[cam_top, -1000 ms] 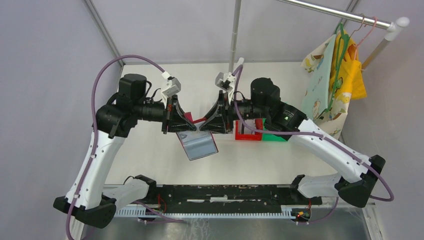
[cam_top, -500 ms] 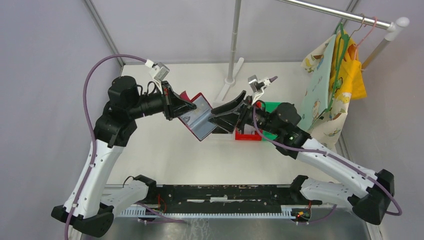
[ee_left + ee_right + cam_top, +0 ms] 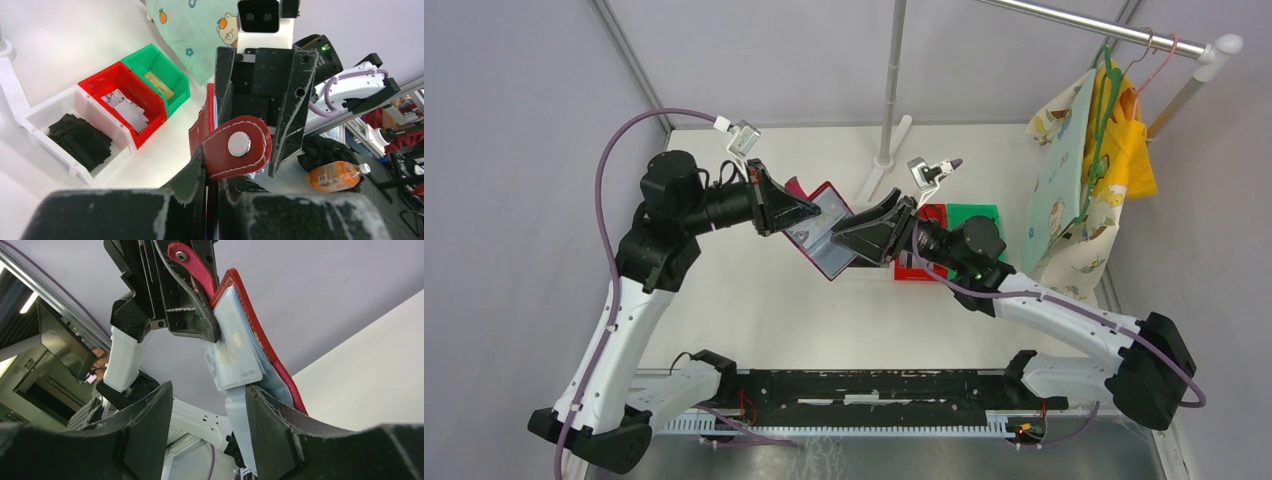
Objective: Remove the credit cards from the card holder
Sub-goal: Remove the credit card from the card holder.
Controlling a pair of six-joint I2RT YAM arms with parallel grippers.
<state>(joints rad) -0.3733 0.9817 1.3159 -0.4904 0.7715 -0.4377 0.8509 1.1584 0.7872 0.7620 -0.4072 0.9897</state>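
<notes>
Between the fingers of my left gripper [image 3: 812, 211] the card holder [image 3: 829, 240] is pinched by one red edge. It is held up off the table [image 3: 754, 300] and hangs open, with its grey-blue inside facing my right gripper [image 3: 844, 232]. On the left wrist view those fingers [image 3: 190, 185] are closed tight on the red leather, and the snap tab [image 3: 239, 147] folds out just past their tips.

My right gripper's fingers [image 3: 145, 430] are spread wide, and I see nothing clamped in them. On the right wrist view the holder's lower corner reaches down into the gap and lies close against the inner face of one finger. I cannot tell whether it touches. A pale card [image 3: 234, 357] with printed lettering sits on the holder's inside face just beyond the fingertips, over the gap. The other finger stands apart from it.

Beyond the left fingers, down on the table, three bins stand side by side:
- a white bin [image 3: 105, 167] with dark cards [image 3: 80, 140] in it
- a red bin [image 3: 152, 120] with silvery-grey cards [image 3: 125, 105]
- a green bin [image 3: 180, 92] with a golden-tan card [image 3: 159, 84]

All three bins lie apart from both sets of fingertips.
</notes>
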